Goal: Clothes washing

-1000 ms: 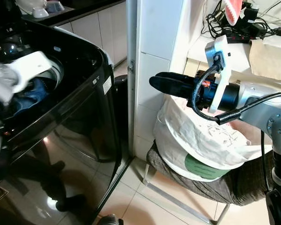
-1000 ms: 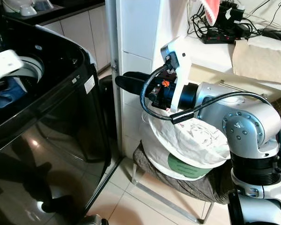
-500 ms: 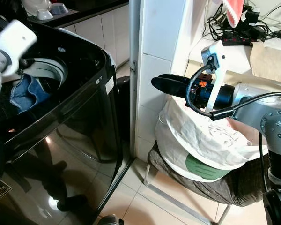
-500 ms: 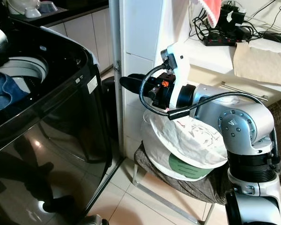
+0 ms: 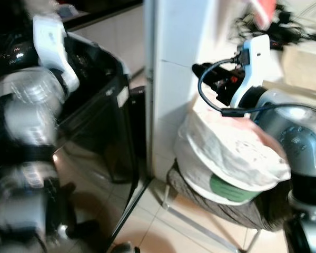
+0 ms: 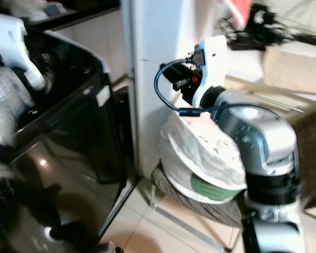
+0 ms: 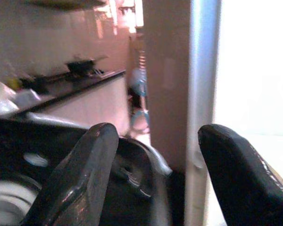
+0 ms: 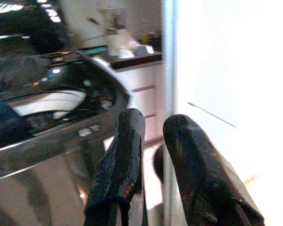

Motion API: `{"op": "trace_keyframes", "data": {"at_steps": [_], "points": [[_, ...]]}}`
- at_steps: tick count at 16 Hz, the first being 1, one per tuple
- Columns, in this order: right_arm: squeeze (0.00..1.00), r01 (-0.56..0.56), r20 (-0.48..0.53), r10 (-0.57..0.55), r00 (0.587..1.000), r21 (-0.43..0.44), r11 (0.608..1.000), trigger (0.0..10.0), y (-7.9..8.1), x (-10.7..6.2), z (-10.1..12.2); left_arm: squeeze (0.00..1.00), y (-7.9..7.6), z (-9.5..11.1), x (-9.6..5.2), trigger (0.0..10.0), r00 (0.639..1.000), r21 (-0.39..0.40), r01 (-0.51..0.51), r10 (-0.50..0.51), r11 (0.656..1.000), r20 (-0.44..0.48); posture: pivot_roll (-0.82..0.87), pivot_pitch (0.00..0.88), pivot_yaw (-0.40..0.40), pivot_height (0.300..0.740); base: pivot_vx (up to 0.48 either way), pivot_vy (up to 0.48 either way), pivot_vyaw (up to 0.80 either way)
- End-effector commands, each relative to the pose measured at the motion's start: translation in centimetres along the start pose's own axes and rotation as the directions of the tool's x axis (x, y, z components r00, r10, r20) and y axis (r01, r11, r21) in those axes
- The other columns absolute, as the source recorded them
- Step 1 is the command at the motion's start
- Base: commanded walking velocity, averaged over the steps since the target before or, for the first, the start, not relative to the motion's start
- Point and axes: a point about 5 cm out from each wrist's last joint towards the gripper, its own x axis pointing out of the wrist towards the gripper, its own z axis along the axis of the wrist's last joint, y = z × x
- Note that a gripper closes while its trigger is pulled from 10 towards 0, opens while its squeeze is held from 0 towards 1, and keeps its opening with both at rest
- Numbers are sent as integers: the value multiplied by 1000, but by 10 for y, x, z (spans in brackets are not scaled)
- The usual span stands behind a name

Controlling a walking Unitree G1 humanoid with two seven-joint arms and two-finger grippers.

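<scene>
Open floor gap point(image 5: 147, 211) between black washing machine point(image 5: 95, 132) and tiled pillar point(image 5: 174, 79).

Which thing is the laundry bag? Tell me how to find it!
Find the tall white tiled pillar beside the black washing machine. At its foot, on a low seat with a grey cover, sits the laundry bag: white, crumpled, with a green patch.

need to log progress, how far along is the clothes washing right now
Done: a dark blue garment already lies in the washing machine drum. In hand: nothing. The left gripper is open and empty above the machine; the right gripper, fingers nearly together and empty, is held above the white laundry bag. Left: the bag on the stool looks full, so most loading remains.
</scene>
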Motion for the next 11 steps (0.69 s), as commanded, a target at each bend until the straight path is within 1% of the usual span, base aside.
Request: {"op": "trace_keyframes", "data": {"at_steps": [1, 2, 3, 4, 5, 6, 7, 8, 9, 10, 11], "points": [[0, 28, 35, -28, 999, -1, 1000, 10000, -1, -4, 4, 0, 5, 3, -6, 10000, 997, 56, -83, 82, 995, 13, -15, 0, 23, 740, 0, 0, 0], [0, 22, 38, -23, 999, 8, 1000, 10000, -1, -5, 4, 0, 6, 0, -5, 10000, 995, 58, -101, 102, 993, -21, -15, 0, 24, 740, 0, 0, 0], [0, 5, 34, -5, 999, 2, 1000, 10000, 1, -5, 4, 0, 6, 7, -2, 10000, 996, 47, -89, 90, 995, -19, -16, 0, 29, 740, 0, 0, 0], [0, -9, 26, 9, 1000, -13, 1000, 10000, 3, -4, 3, 0, 2, 13, 0, 10000, 998, 57, -59, 59, 997, -1, -23, 0, 38, 740, 0, 0, 0], [0, -14, 25, 14, 1000, -23, 1000, 10000, 5, -5, 2, 0, 1, 14, -1, 10000, 996, 105, -85, 84, 991, 13, -29, 0, 41, 740, 0, 0, 0], [0, -13, 29, 14, 1000, -27, 1000, 10000, 6, -5, 1, 0, 2, 14, -3, 10000, 994, 133, -112, 110, 985, 22, -29, 0, 41, 740, 0, 0, 0], [0, -12, 24, 13, 1000, -30, 999, 10000, 7, -5, -2, 0, 18, 7, -2, 10000, 977, 258, -189, 207, 948, -43, -30, 0, 37, 740, 0, 0, 0], [0, -11, 20, 12, 1000, -29, 1000, 10000, 8, -5, -3, 0, 24, 4, -1, 10000, 969, 315, -194, 231, 929, -83, -30, 0, 37, 740, 0, 0, 0], [0, -20, 4, 20, 1000, -34, 999, 10000, 9, -6, -5, 0, 39, 1, 2, 10000, 950, 401, -169, 257, 900, -176, -30, 0, 37, 740, 0, 0, 0], [0, -25, -4, 25, 1000, -36, 999, 10000, 9, -6, -5, 0, 45, 1, 4, 10000, 941, 407, -161, 265, 899, -213, -30, 0, 37, 740, 0, 0, 0], [0, -38, -20, 38, 999, -43, 998, 10000, 10, -6, -7, 0, 58, -6, 5, 10000, 902, 472, -111, 288, 875, -322, -28, 0, 38, 740, 0, 0, 0]]}}
